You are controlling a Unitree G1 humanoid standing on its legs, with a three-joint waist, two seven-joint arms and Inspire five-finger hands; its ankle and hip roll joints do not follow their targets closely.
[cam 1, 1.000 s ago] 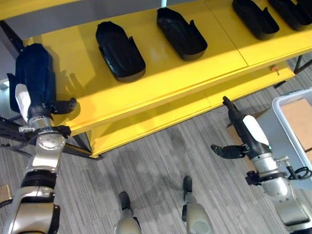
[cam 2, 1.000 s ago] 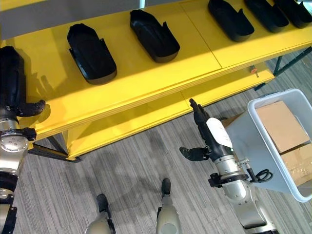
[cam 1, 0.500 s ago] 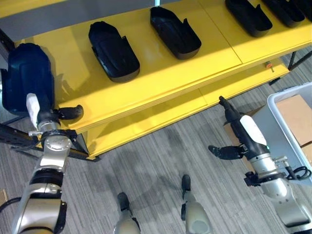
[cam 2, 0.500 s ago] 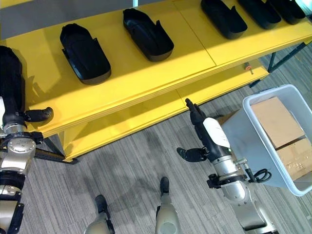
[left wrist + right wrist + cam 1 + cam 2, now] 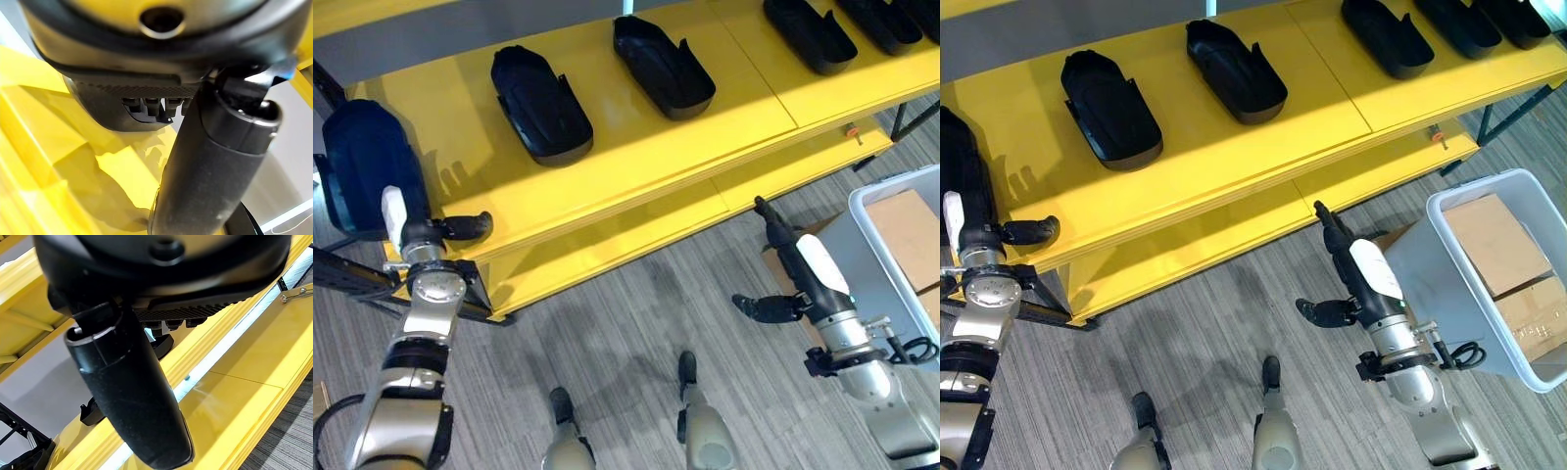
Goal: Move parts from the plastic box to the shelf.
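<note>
Left hand (image 5: 411, 227) is gripping a dark part (image 5: 364, 166) — apparently holding it in the air by the yellow shelf (image 5: 636, 127) ahead. Right hand (image 5: 791, 257) is hanging released, fingers straight — plastic box (image 5: 1430, 279) just beside it.

I see the yellow shelf (image 5: 636, 147) with a row of black moulded parts lying open side up on its top level, all angled the same way. One part (image 5: 540, 101) sits left of centre, the next part (image 5: 663, 67) just right of it, well apart, and more parts (image 5: 803, 31) run off toward the far right end. At the shelf's left end, the dark part (image 5: 364, 166) is in the air, held up by my left hand (image 5: 438, 229). The grey plastic box (image 5: 1528, 372) stands on the floor at right, brown cardboard pieces (image 5: 1494, 243) inside.
</note>
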